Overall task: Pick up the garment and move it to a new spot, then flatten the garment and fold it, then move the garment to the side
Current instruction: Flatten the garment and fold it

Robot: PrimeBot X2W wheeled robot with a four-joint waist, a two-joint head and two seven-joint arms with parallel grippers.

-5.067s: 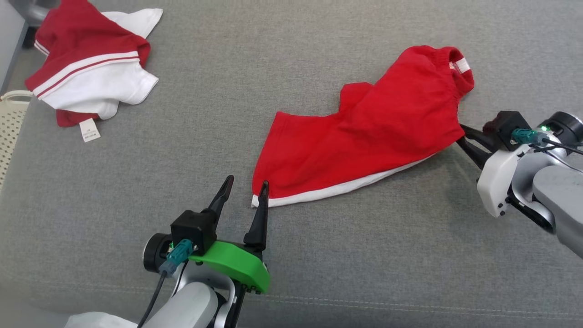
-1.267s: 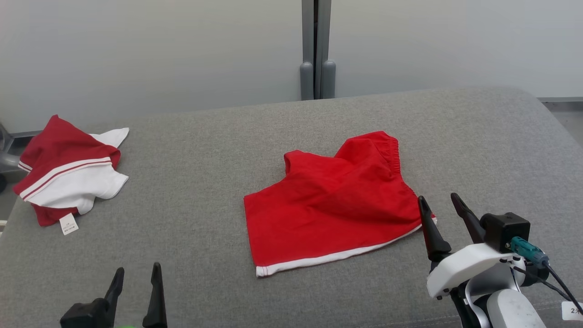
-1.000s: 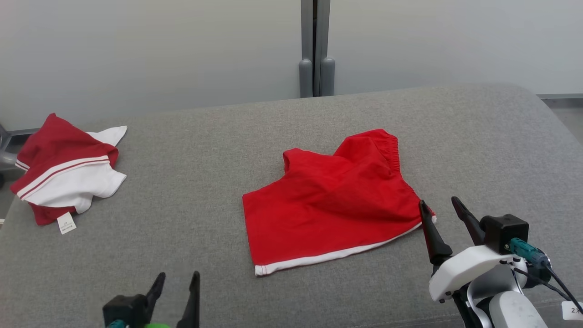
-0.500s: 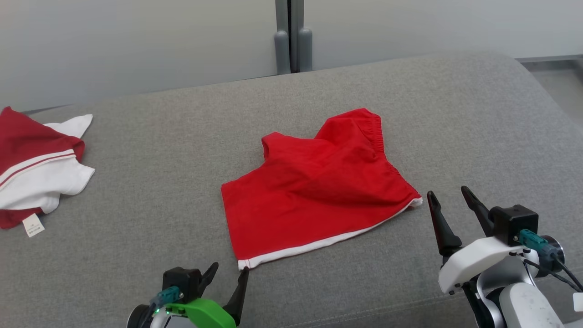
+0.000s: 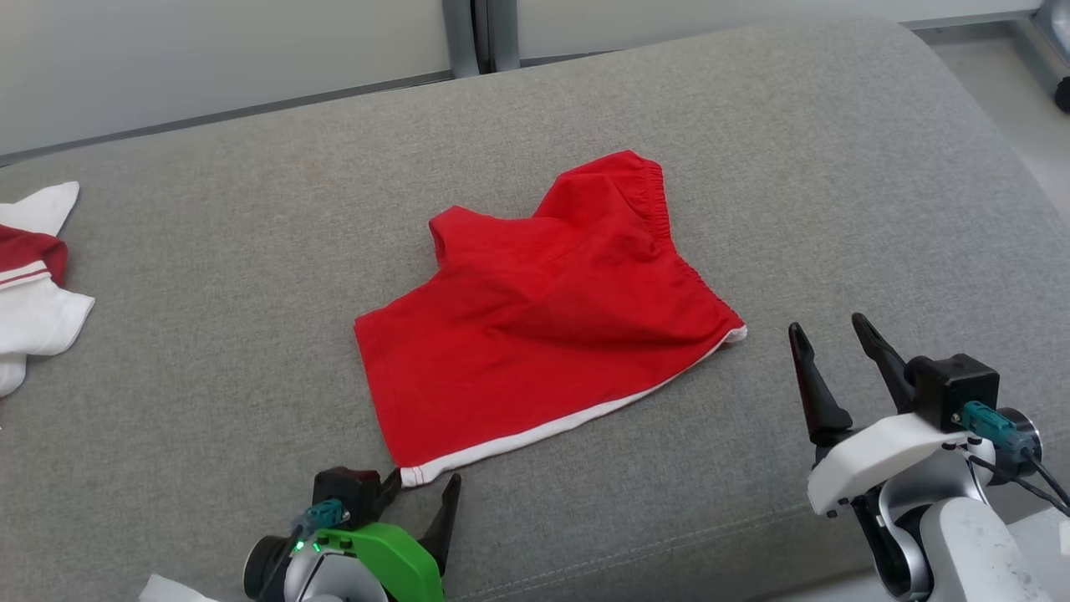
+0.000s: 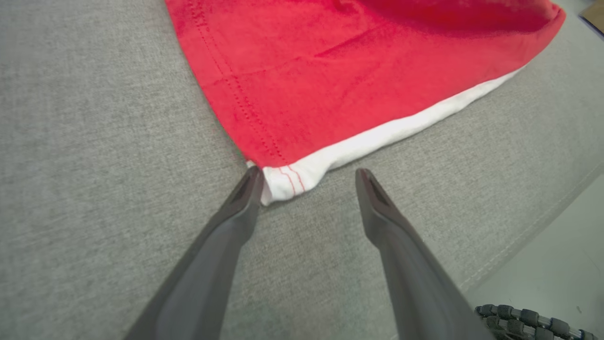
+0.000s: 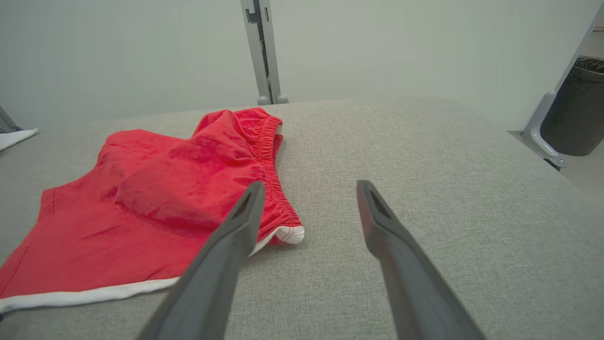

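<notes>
Red garment (image 5: 535, 334) corner lies between parted left gripper (image 6: 306, 175) fingers

Bright, soft, even light; faint shadows. Ahead of the left gripper (image 6: 307, 174) all is sharp; behind its tips, blurred.

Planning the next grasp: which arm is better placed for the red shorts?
Probably left: the left end effector, open, straddles the red shorts' hem corner; the right end effector stands apart.

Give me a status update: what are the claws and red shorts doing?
Left gripper open, at corner of red shorts. Right gripper open, beside them, apart. Other garment far left, clear.
</notes>
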